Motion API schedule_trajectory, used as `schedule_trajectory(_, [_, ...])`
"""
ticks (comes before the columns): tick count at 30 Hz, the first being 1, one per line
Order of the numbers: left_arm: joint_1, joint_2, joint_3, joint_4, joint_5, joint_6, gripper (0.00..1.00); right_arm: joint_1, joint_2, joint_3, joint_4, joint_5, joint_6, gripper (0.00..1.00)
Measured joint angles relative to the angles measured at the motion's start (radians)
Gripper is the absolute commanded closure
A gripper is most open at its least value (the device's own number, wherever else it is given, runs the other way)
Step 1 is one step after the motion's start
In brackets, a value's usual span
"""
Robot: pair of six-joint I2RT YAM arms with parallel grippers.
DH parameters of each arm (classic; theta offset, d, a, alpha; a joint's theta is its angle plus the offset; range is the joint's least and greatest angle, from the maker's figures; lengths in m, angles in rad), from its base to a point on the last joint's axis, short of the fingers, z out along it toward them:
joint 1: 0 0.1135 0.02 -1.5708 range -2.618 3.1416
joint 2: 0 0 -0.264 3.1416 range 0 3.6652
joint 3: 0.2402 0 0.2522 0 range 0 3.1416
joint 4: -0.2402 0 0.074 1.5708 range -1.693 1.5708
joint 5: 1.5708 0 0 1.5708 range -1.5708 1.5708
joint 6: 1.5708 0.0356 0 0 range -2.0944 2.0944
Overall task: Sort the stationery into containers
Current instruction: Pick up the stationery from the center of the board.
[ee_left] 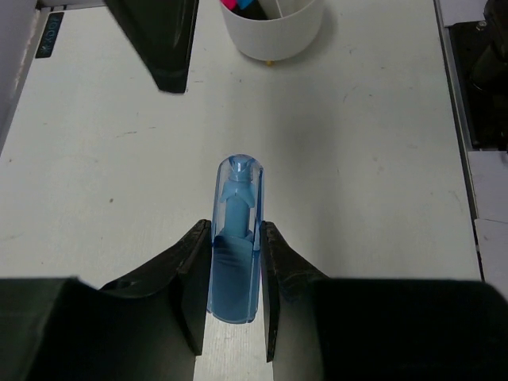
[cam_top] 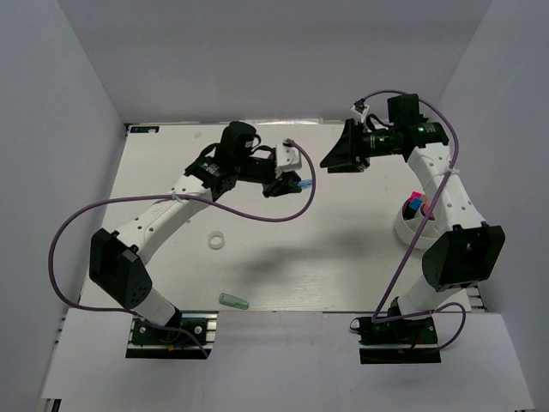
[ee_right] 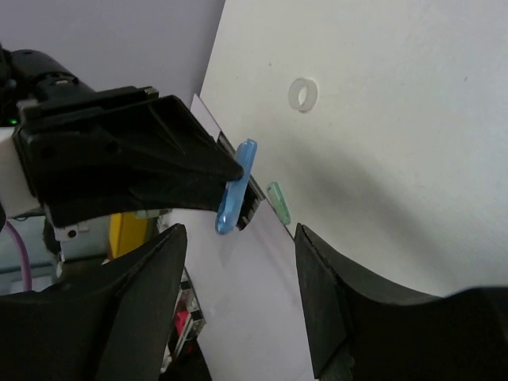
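Top view: left jaws clenched on a blue marker (cam_top: 304,184), held above the far middle of the desk (cam_top: 326,257). Right jaws just beside, spread apart and grasping nothing, turned toward the left arm. At the right side, close to the right arm, a white cup (cam_top: 410,227) with a pink marker (cam_top: 413,203) and other pieces standing in it. Flat on the desk left of centre, a white ring (cam_top: 217,242). Near the front edge, a green marker (cam_top: 232,300), well apart from the ring.

Left wrist view: blue marker (ee_left: 235,238) gripped about its lower half between the two dark jaws, rounded translucent cap pointing away. Beyond it, at the top of the view, the white cup (ee_left: 274,32) with pink and dark tips showing over its rim. At top left, one dark finger of the right jaws.

Right wrist view: own jaws released, with a wide gap and nothing between. Past them, the left jaws pinching the blue marker (ee_right: 236,186). On the desk behind, the white ring (ee_right: 302,94) and the green marker (ee_right: 278,203).
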Motion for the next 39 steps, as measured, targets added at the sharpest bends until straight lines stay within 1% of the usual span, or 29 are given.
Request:
schedule_trajectory(5, [-0.075, 0.027, 0.032, -0.039, -0.072, 0.028, 0.88, 0.007, 0.0, -0.078, 0.011, -0.024, 0.025, 0.37])
schedule_trajectory(10, [-0.111, 0.052, 0.058, -0.063, -0.117, 0.043, 0.89, 0.011, -0.012, -0.149, 0.028, -0.043, 0.039, 0.37])
schedule_trajectory(19, [-0.137, 0.054, 0.061, -0.068, -0.183, 0.061, 0.89, 0.011, -0.069, -0.228, 0.046, -0.053, 0.053, 0.39])
schedule_trajectory(28, [-0.145, 0.055, 0.071, -0.065, -0.197, 0.061, 0.89, 0.011, -0.077, -0.271, 0.064, -0.075, 0.068, 0.44])
schedule_trajectory(35, [-0.156, 0.069, 0.096, -0.061, -0.197, 0.061, 0.89, 0.011, -0.077, -0.274, 0.078, -0.079, 0.079, 0.5])
schedule_trajectory(38, [-0.162, 0.076, 0.096, -0.06, -0.198, 0.061, 0.89, 0.013, -0.077, -0.274, 0.083, -0.08, 0.079, 0.56])
schedule_trajectory(39, [-0.164, 0.079, 0.096, -0.059, -0.198, 0.061, 0.89, 0.013, -0.077, -0.274, 0.084, -0.081, 0.079, 0.6])
